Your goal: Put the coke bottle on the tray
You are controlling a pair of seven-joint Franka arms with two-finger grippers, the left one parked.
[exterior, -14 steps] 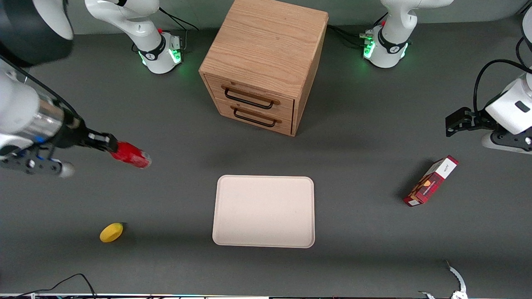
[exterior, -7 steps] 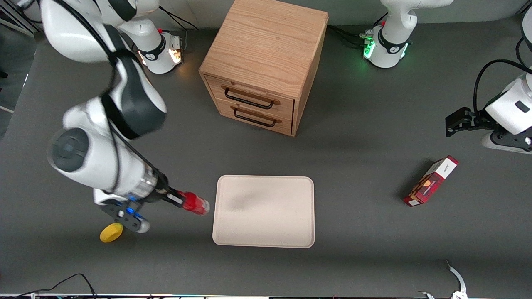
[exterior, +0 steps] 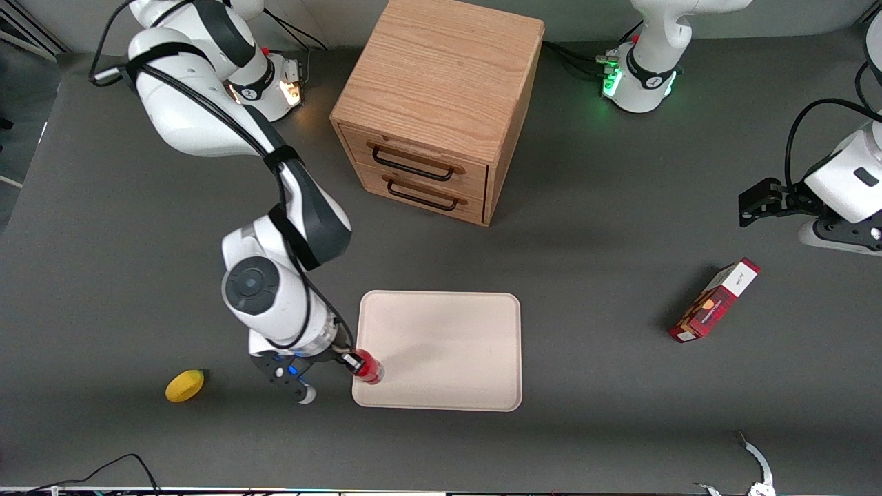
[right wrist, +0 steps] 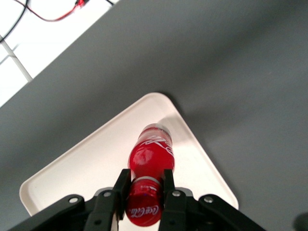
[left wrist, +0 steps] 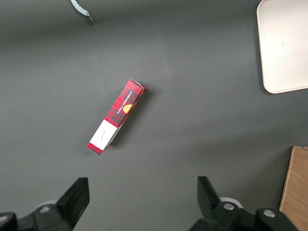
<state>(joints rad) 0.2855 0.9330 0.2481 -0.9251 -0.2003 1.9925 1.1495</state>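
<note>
Table (exterior: pixel 606 386): dark grey, matte.
Tray (exterior: pixel 455 344): cream, flat on table.
Gripper (exterior: pixel 353 362): clamps coke bottle (exterior: pixel 368 369) over tray's near corner, working arm's end.

Robot lab: bench-mounted arm bases (exterior: pixel 265 86), grey table (exterior: pixel 138 227).

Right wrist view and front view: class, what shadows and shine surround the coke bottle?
Right wrist view: the gripper clamps the coke bottle, its glossy body catching highlights, a soft shadow on the tray. Front view: a faint shadow crosses the tray near the bottle.
</note>
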